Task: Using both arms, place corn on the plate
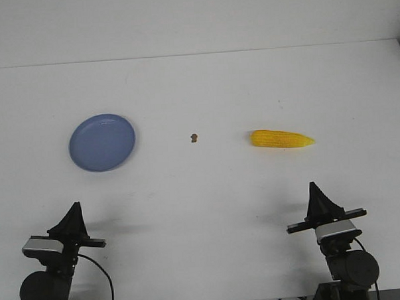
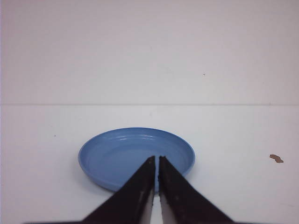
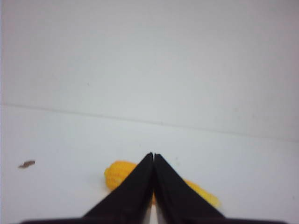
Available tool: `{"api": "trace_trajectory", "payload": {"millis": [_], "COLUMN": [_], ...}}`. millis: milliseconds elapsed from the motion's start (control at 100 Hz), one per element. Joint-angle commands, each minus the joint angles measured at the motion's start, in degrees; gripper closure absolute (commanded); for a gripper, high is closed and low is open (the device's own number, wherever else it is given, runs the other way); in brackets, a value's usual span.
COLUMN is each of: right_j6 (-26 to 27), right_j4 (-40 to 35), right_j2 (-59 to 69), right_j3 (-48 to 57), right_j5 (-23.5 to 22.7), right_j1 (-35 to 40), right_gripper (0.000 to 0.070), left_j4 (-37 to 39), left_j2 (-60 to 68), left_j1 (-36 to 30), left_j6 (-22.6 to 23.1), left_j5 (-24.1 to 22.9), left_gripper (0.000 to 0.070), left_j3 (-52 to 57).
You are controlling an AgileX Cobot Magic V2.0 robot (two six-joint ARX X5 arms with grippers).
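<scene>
The yellow corn [image 1: 282, 139] lies on its side on the white table at the right, its point to the right. The blue plate [image 1: 102, 142] sits at the left and holds nothing. My right gripper [image 1: 314, 186] is shut and empty, near the front edge, short of the corn. In the right wrist view the corn [image 3: 117, 173] lies beyond the shut gripper [image 3: 153, 155], partly hidden by the fingers. My left gripper [image 1: 75, 206] is shut and empty, short of the plate. In the left wrist view the plate [image 2: 112, 154] lies just beyond the gripper [image 2: 155, 158].
A tiny brown speck [image 1: 194, 137] lies on the table between plate and corn; it also shows in the left wrist view [image 2: 276, 158] and the right wrist view [image 3: 26, 164]. The table's far edge meets a white wall.
</scene>
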Motion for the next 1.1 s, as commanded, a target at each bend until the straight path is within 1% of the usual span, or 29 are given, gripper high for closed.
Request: {"api": "trace_trajectory", "payload": {"millis": [0, 60, 120, 190, 250, 380, 540, 670, 750, 860, 980, 1090], "right_j6": [0.66, 1.49, 3.56, 5.11, 5.31, 6.45, 7.65, 7.65, 7.65, 7.63, 7.65, 7.85], "right_j4": [0.81, 0.79, -0.20, -2.67, -5.40, -12.57, -22.97, -33.55, -40.87, -50.34, -55.71, -56.63], "right_j2": [0.00, 0.00, 0.00, 0.04, 0.13, 1.95, 8.31, 16.09, 21.38, 28.98, 34.88, 38.05], "right_j3": [0.33, 1.11, 2.67, 5.07, 7.39, 14.23, 24.74, 34.32, 40.48, 48.72, 54.42, 56.46], "right_j5": [-0.02, 0.04, 0.11, 0.20, 0.20, 0.50, 2.69, 2.89, 2.47, 2.34, 2.34, 2.10], "right_j1": [0.09, 0.09, 0.09, 0.09, 0.09, 0.09, 0.09, 0.09, 0.09, 0.09, 0.09, 0.09], "right_gripper": [0.0693, 0.0693, 0.0693, 0.0693, 0.0693, 0.0693, 0.0693, 0.0693, 0.0693, 0.0693, 0.0693, 0.0693], "left_j4": [0.55, 0.39, -1.09, -4.68, -8.52, -16.52, -24.63, -31.15, -38.01, -46.51, -51.87, -54.29], "left_j2": [-0.09, 0.04, 0.35, 1.29, 2.60, 6.97, 14.16, 20.98, 25.51, 31.80, 37.22, 40.35], "left_j1": [0.04, 0.04, 0.04, 0.07, 0.07, 0.07, 0.07, 0.07, 0.07, 0.07, 0.04, 0.04], "left_j6": [-2.03, -3.56, -4.57, -4.55, -4.52, -4.57, -4.52, -4.63, -6.29, -5.14, -3.50, -2.93], "left_j5": [0.02, -0.31, -1.05, -1.77, -2.16, -2.97, -2.99, -2.99, -2.99, -2.99, -2.99, -2.97], "left_gripper": [0.0688, 0.0688, 0.0688, 0.0688, 0.0688, 0.0688, 0.0688, 0.0688, 0.0688, 0.0688, 0.0688, 0.0688], "left_j3": [0.85, 2.19, 4.09, 7.13, 10.36, 18.49, 30.10, 39.52, 45.68, 53.00, 57.79, 59.43]}}
